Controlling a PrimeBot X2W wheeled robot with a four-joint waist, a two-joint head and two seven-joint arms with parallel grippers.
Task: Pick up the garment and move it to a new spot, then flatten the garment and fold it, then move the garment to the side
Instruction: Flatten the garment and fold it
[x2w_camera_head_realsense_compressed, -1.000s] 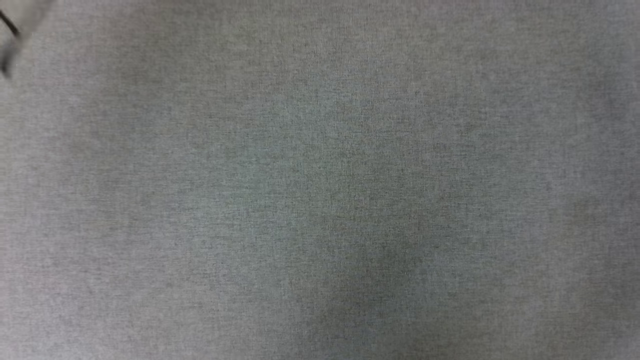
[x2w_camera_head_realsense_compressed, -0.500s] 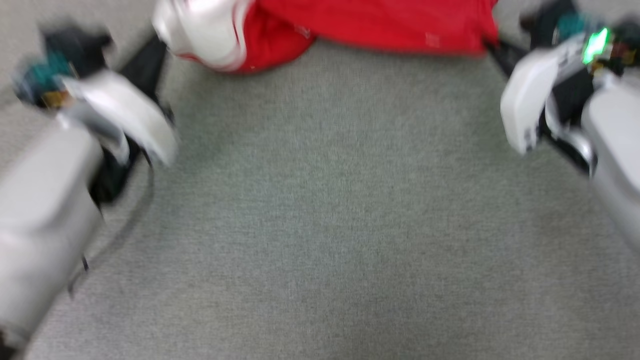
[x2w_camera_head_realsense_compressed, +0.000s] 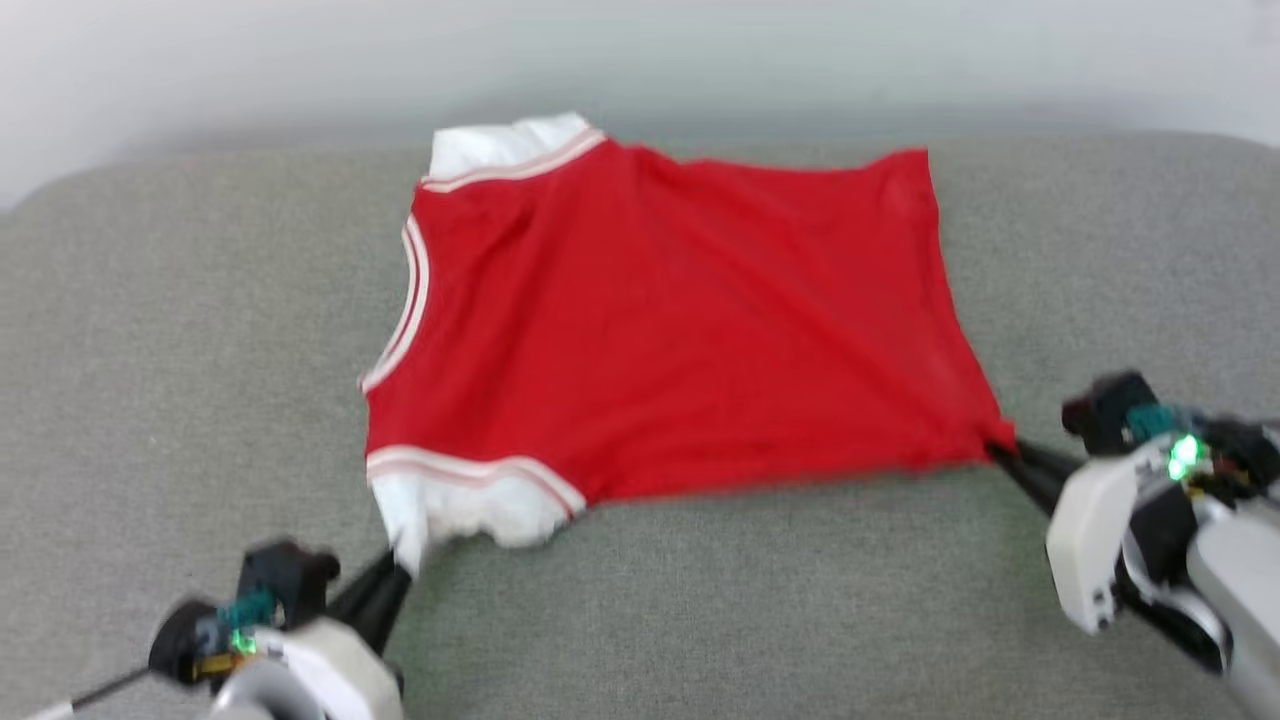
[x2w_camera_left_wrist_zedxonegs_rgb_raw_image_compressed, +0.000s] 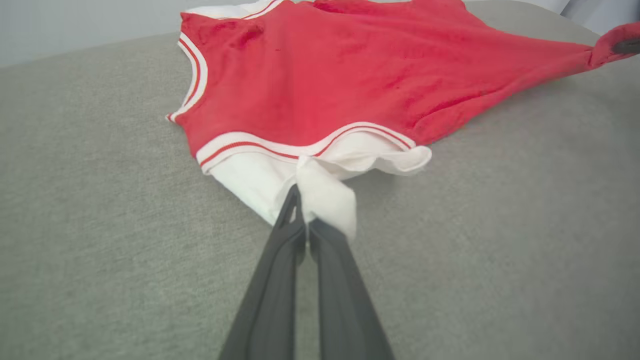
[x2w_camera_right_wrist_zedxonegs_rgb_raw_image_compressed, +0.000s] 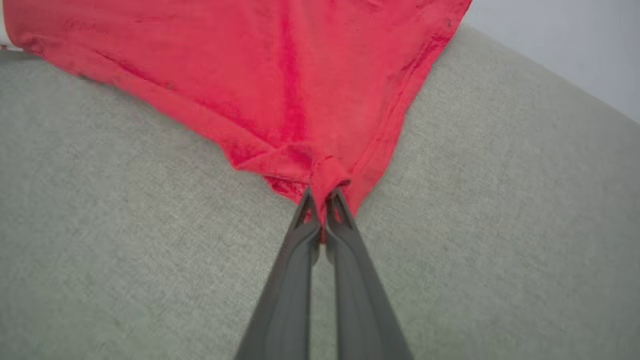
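Red T-shirt (x2w_camera_head_realsense_compressed: 660, 320) lies spread on a grey fabric-covered surface (x2w_camera_head_realsense_compressed: 700, 620), drawn out between the robot's two pairs of dark fingers, its body reaching away beyond both sets of tips. The left gripper (x2w_camera_left_wrist_zedxonegs_rgb_raw_image_compressed: 302, 215) has its fingers pressed together on a fold of the near white sleeve (x2w_camera_left_wrist_zedxonegs_rgb_raw_image_compressed: 260, 175), which bunches and ruffles right at the tips, the striped sleeve trim just past them. The right gripper (x2w_camera_right_wrist_zedxonegs_rgb_raw_image_compressed: 322, 197) pinches the near hem corner (x2w_camera_right_wrist_zedxonegs_rgb_raw_image_compressed: 320, 172), gathered into a small knot of red cloth at its tips. From that knot a taut crease runs diagonally across the shirt toward the far sleeve (x2w_camera_head_realsense_compressed: 505, 140), which shows white at the edge farthest from the left fingers. The striped collar (x2w_camera_head_realsense_compressed: 405, 300) lies straight beyond the left fingertips, and the far hem corner lies well beyond the right ones. By the look of things, the shirt has been picked up and laid down, though whether this is its new spot cannot be told, and the flattening is the step in hand. Most of the red panel lies flat, but the diagonal crease, the crumpled near sleeve and the rumpled cloth by the right fingers are not yet smoothed. No fold has been made, and the move to the side is left to do.
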